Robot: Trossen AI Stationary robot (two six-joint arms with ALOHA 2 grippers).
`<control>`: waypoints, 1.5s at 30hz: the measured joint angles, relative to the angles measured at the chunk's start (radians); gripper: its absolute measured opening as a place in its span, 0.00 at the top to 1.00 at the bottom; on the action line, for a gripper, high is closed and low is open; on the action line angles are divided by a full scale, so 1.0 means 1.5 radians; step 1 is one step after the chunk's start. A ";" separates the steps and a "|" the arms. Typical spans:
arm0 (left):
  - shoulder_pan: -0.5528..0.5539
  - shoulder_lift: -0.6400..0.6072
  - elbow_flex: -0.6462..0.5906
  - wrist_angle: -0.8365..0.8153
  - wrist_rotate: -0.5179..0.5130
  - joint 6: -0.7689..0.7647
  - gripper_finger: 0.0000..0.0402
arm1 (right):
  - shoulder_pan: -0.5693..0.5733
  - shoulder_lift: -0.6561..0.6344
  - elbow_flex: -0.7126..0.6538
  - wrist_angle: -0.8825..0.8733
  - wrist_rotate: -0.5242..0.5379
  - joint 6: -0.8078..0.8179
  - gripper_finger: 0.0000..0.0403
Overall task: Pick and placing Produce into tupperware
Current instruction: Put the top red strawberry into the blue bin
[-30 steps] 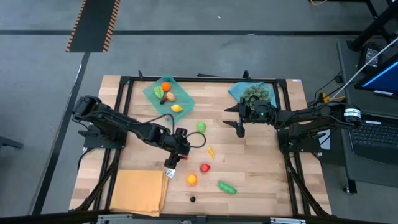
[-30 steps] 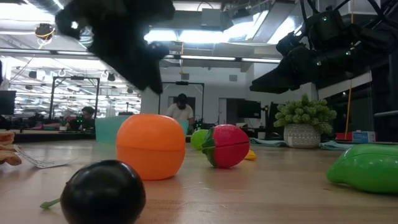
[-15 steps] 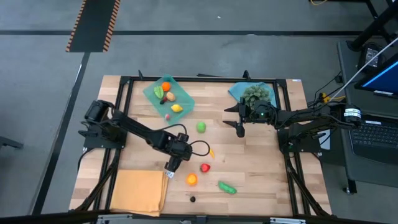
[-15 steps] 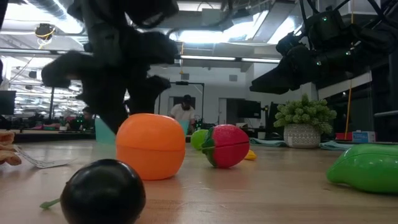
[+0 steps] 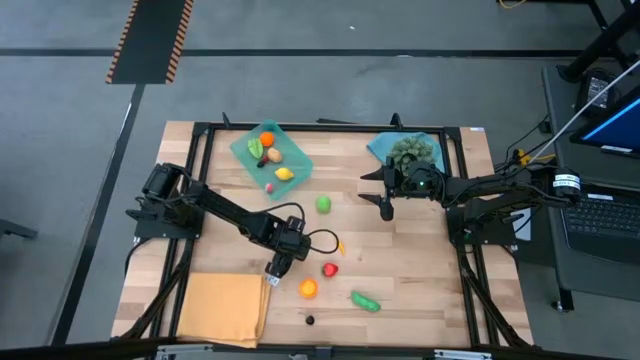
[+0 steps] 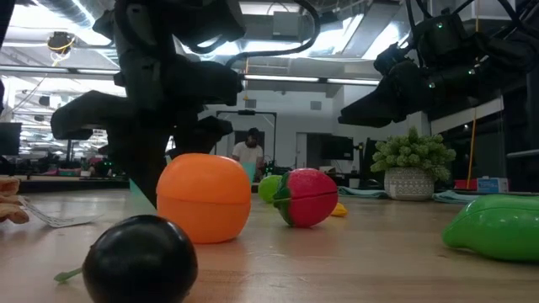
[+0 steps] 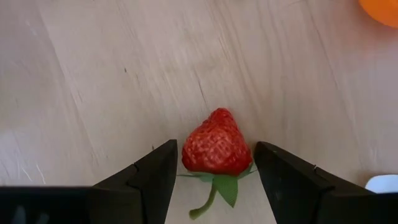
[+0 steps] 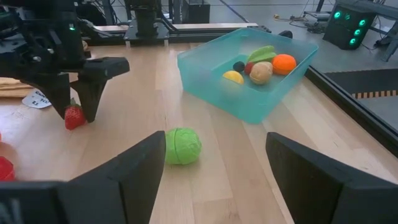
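Two open fingers are bracketing a strawberry point(image 7: 216, 150), not yet gripping it.

Going left to right in the high view: the orange-tan mat point(image 5: 224, 306) is lying at lower left; the tupperware point(image 5: 243, 148) is sitting at upper centre-left, holding several pieces of produce already; the left gripper point(image 5: 278, 268) is hanging low at centre, fingers wide apart on either side of the strawberry, which is resting on the table point(image 5: 430, 290) with gaps on both sides; an orange fruit point(image 5: 308, 289), a red piece point(image 5: 330, 269) and a green pod point(image 5: 365, 301) are waiting just right of it; the right gripper point(image 5: 386, 206) is idling at centre-right, fingers spread and empty; the step in hand seems to be the grasp; next it is calling for closing on the berry, lifting, and carrying it up-left to the tray.
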 joint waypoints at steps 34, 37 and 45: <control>0.021 -0.026 -0.002 -0.048 -0.022 -0.038 0.67 | 0.000 0.000 0.000 0.000 0.000 0.000 0.31; 0.038 -0.061 -0.002 -0.071 -0.032 -0.039 0.68 | 0.000 0.000 0.000 0.000 0.000 0.000 0.31; 0.097 -0.179 -0.002 -0.133 -0.045 -0.040 0.68 | 0.000 0.000 0.000 -0.001 0.000 0.000 0.31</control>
